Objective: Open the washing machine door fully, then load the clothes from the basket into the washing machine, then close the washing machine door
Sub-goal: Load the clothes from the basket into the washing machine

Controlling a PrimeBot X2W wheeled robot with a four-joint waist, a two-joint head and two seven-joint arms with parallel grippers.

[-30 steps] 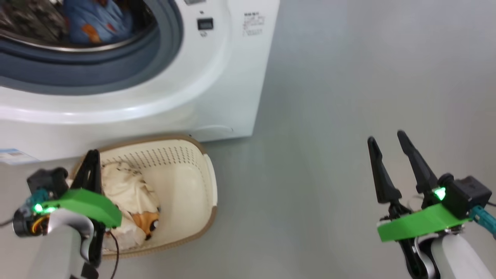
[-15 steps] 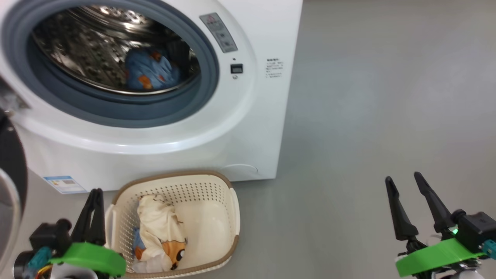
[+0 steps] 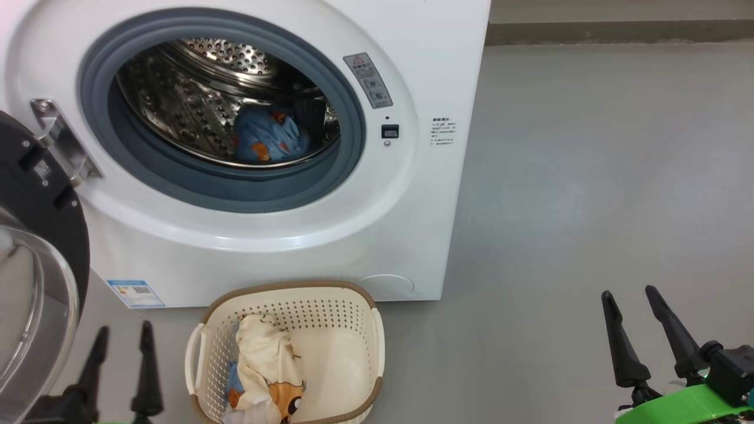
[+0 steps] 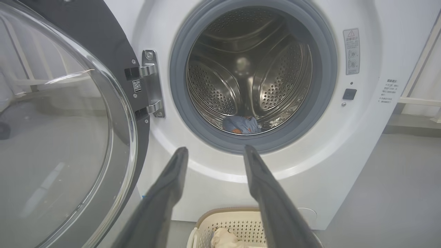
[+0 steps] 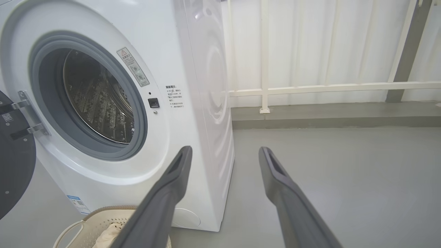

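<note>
Cream garment (image 3: pixel 266 366) lies in the basket (image 3: pixel 333 368) before the washer (image 3: pixel 406 224); blue garment (image 3: pixel 268 141) sits in the drum (image 3: pixel 188 112), door (image 3: pixel 38 200) open wide. We judge loading half done. Left gripper (image 3: pixel 123 327) and right gripper (image 3: pixel 628 292) hang spread, empty; next, the left must drop onto the cream one.

Bright, even daylight with barely any shadow. Soft glare streaks the big white boxy washing machine (image 3: pixel 406 206) beyond the left gripper (image 4: pixel 215 148), whose near fingers (image 4: pixel 165 193) look blurred.
</note>
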